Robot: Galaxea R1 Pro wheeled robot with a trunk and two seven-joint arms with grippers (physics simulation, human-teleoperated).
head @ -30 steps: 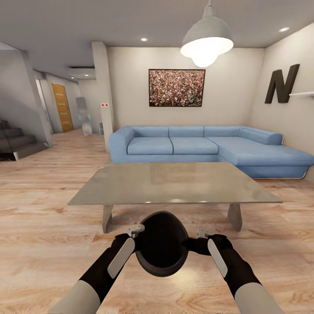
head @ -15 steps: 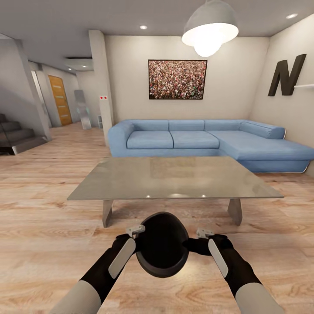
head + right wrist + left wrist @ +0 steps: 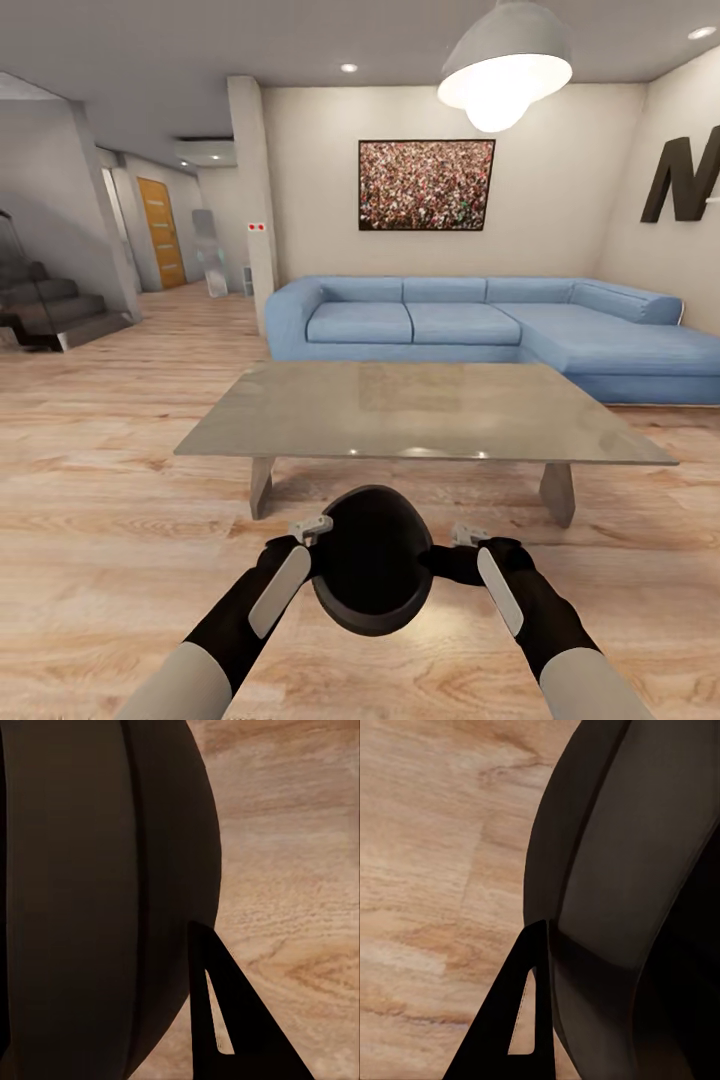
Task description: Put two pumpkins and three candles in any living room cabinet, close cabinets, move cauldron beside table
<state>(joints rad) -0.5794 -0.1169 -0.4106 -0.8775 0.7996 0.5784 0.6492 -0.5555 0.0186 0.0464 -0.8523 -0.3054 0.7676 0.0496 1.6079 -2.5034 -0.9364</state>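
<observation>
The light wood-plank floor (image 3: 90, 520) carries the low glossy grey rectangular table (image 3: 420, 410) just ahead. The round matte-black cauldron (image 3: 372, 572) hangs short of its near edge, clamped between the left gripper (image 3: 312, 528) and the right gripper (image 3: 462, 540), whose fingertips are largely hidden.

cauldron (image 3: 371, 575): 1 (black) | table (image 3: 420, 410): 1 | sofa (image 3: 480, 330): 1 | painting (image 3: 426, 185): 1 | lamp (image 3: 505, 70): 1

Matt black cauldron (image 3: 370, 570), glossy grey table (image 3: 420, 412) top, wood-plank floor (image 3: 100, 520), blue cloth sofa (image 3: 470, 325).
</observation>
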